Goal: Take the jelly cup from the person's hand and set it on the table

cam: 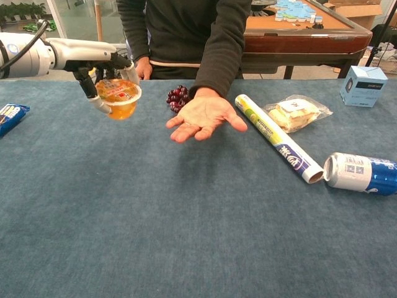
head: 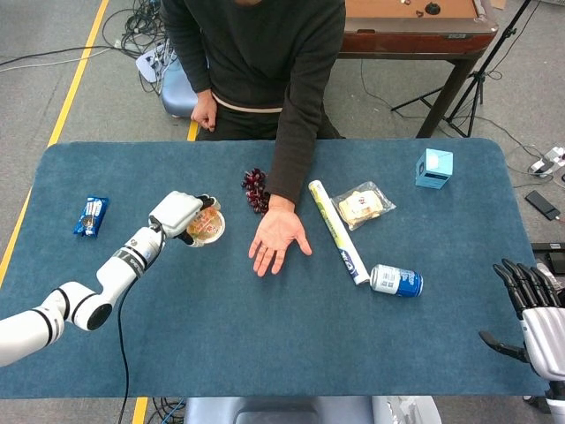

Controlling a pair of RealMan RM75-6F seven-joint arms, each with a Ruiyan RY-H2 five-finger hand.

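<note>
My left hand [head: 179, 215] [cam: 99, 68] grips the jelly cup [head: 206, 226] [cam: 120, 98], an orange cup with a printed lid, from the side. The cup is at or just over the blue table [head: 265, 353] [cam: 186, 236], left of the person's hand [head: 278, 240] [cam: 201, 116], which lies palm up with nothing on it. Whether the cup's base touches the cloth I cannot tell. At the table's right edge my right hand [head: 534, 309] hangs open, holding nothing; the chest view does not show it.
A bunch of dark grapes [head: 256, 185] [cam: 177, 97] lies beside the person's wrist. To the right are a rolled tube [head: 337, 230] [cam: 278, 139], a snack bag [head: 362, 205] [cam: 296, 113], a tipped can [head: 396, 281] [cam: 361, 173] and a blue box [head: 433, 168] [cam: 363, 85]. A blue wrapper [head: 91, 215] [cam: 9, 117] lies far left.
</note>
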